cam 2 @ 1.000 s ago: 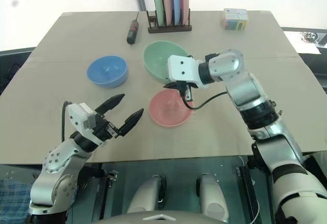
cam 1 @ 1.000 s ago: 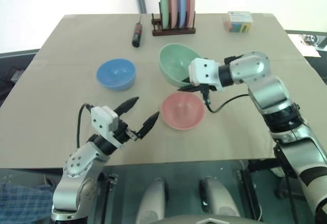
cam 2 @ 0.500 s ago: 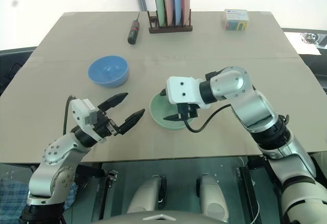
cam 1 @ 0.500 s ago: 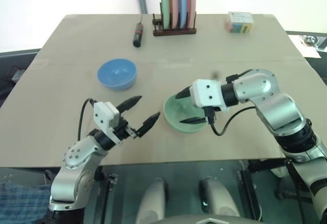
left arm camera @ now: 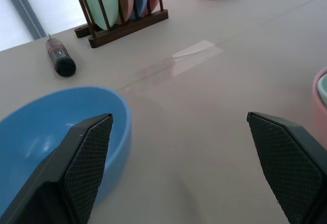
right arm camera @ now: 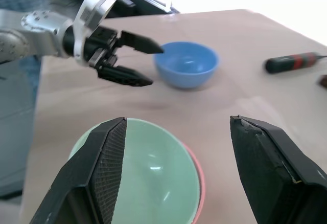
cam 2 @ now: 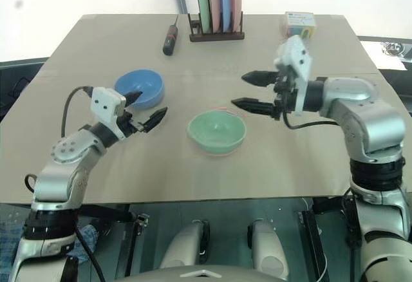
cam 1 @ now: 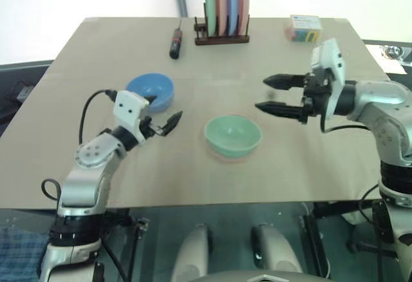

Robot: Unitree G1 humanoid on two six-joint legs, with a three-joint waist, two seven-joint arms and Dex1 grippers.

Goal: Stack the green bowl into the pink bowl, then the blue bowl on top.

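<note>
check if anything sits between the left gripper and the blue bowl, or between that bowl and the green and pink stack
Nothing visible does. The left gripper is open right beside the blue bowl, with bare table between that bowl and the green bowl nested in the pink bowl. The right gripper is off to the side.

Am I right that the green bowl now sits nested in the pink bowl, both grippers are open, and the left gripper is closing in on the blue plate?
Not quite: the left gripper is beside the blue bowl, not the blue plate, as the left eye view shows. The green bowl does sit in the pink bowl, and the right gripper is open too.
</note>
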